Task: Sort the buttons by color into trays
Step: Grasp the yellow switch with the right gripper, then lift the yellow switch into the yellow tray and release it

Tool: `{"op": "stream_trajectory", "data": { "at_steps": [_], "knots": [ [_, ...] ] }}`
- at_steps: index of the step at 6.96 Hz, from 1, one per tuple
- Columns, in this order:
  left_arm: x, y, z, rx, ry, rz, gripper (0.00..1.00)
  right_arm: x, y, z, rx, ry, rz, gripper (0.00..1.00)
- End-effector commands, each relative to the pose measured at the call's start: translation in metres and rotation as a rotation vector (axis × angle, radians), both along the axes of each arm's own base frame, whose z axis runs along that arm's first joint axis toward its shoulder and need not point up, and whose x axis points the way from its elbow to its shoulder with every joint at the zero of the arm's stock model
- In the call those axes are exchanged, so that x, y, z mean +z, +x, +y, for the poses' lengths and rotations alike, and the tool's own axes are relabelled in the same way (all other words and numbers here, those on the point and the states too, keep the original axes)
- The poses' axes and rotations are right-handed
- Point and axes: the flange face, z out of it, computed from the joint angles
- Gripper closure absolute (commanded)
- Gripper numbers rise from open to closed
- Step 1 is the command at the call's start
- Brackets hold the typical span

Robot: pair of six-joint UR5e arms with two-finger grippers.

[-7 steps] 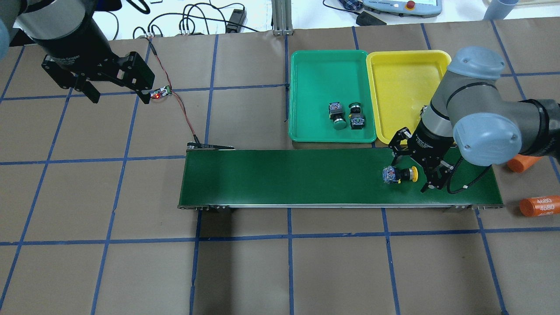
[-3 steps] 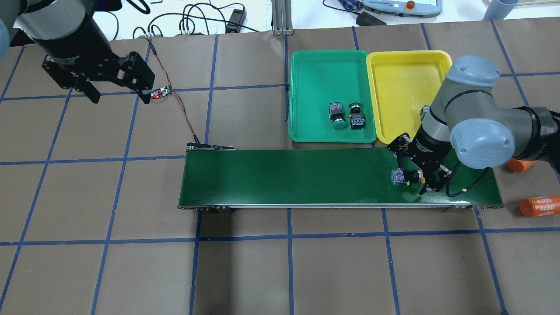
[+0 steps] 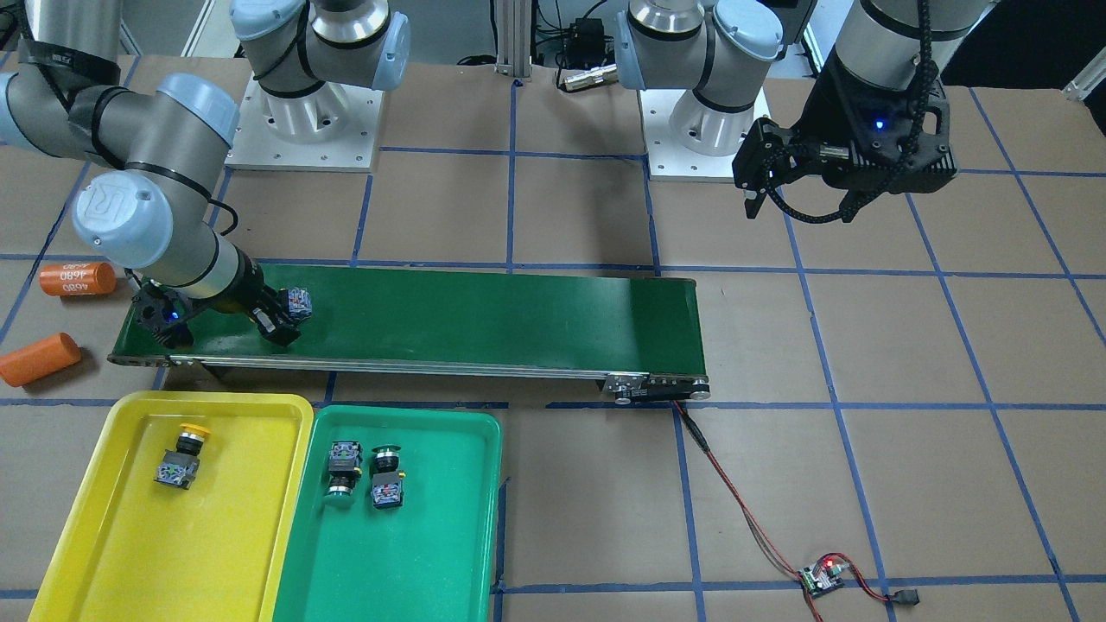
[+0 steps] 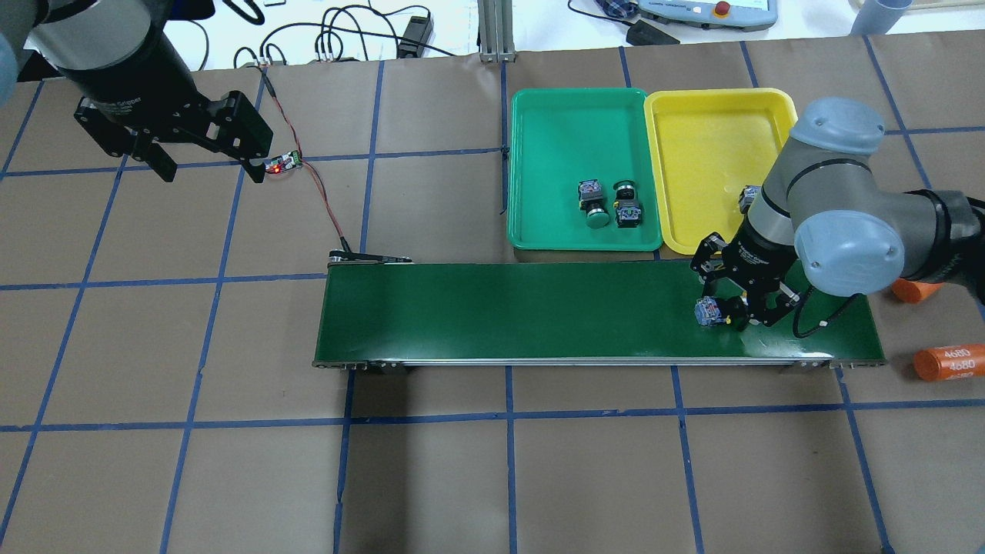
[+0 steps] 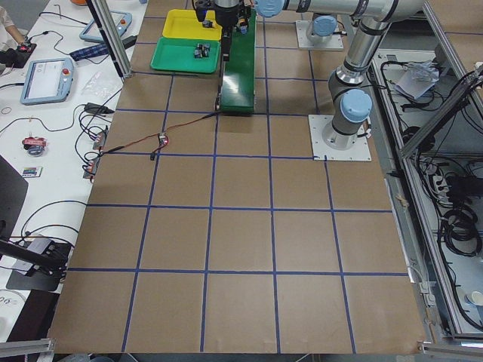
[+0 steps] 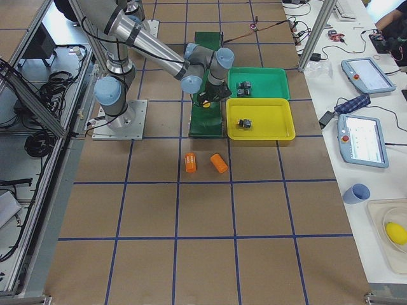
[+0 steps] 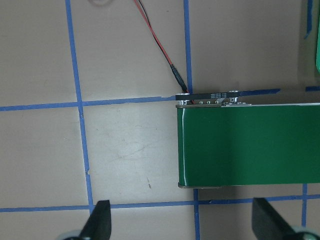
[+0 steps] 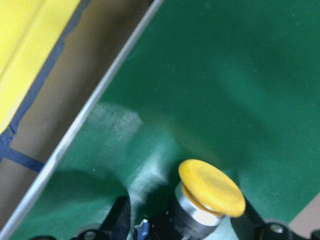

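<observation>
A yellow-capped button lies on its side on the dark-green belt, its grey-blue block sticking out to the left. My right gripper straddles it with the jaws partly drawn in; a gap still shows beside the button's body in the right wrist view. The green tray holds two green buttons. A second yellow button rests in the yellow tray, mostly hidden by my right arm in the overhead view. Far off over the table's left side, my left gripper hangs open and empty.
The conveyor belt runs across the middle, with the trays along the far side of its right half. Two orange cylinders lie right of the belt. A red-black cable runs from the belt's left end to a small lit board.
The yellow button drifted right along the belt. My right gripper came down over it and its jaws narrowed around it. The left arm stayed still.
</observation>
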Motion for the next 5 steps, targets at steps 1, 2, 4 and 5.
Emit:
{"op": "stream_trajectory", "data": {
  "at_steps": [1, 2, 4, 5],
  "knots": [
    [0.0, 0.0, 0.0, 0.0, 0.0, 0.002, 0.0, 0.023, -0.017, -0.027, 0.147, -0.082, -0.005, 1.0],
    [0.0, 0.0, 0.0, 0.0, 0.0, 0.002, 0.0, 0.038, -0.021, -0.039, 0.152, -0.1, 0.016, 1.0],
    [0.0, 0.0, 0.0, 0.0, 0.0, 0.002, 0.0, 0.043, -0.027, -0.068, 0.169, -0.133, 0.029, 1.0],
    [0.0, 0.0, 0.0, 0.0, 0.0, 0.002, 0.0, 0.042, -0.037, -0.11, 0.201, -0.159, 0.042, 1.0]
  ]
}}
